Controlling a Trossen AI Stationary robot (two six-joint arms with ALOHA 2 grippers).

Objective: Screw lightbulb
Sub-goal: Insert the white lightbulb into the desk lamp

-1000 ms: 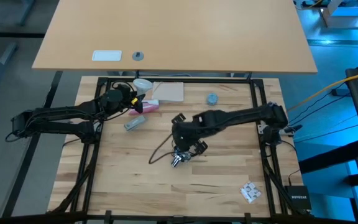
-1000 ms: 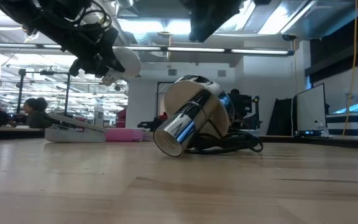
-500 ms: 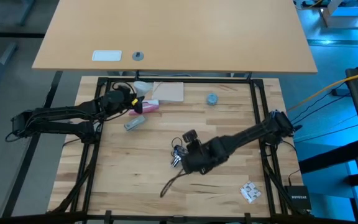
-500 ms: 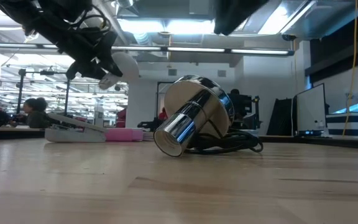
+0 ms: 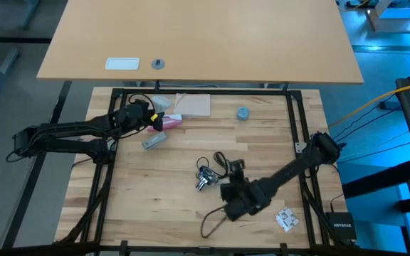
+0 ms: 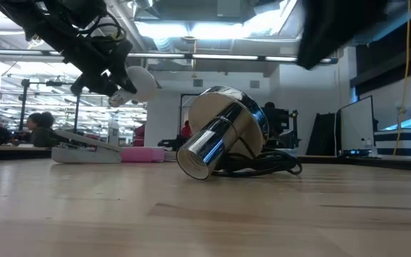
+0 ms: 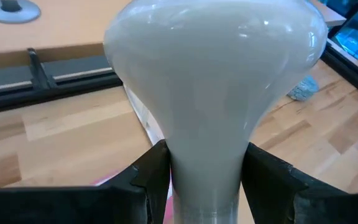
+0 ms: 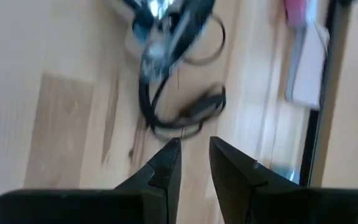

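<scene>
Arms: we see two dark, near-black jointed arms, slim links with bulkier rounded joints.
Left arm (image 5: 70, 131): black cables loop along it toward the wrist; in the low view thin wires curl around its dark end.
Right arm (image 5: 290, 167): matte black, thicker housing near its end.
Left gripper (image 7: 204, 180): two dark, flat-faced angular fingers (image 7: 148, 174).
Right gripper (image 8: 194, 165): two black tapered fingers (image 8: 166, 168) with slanted tips and smooth faces.

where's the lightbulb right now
The lightbulb is held in the left gripper, lifted off the table at its far left part, just above the pink thing. The socket lies mid-table, apart from it.
</scene>
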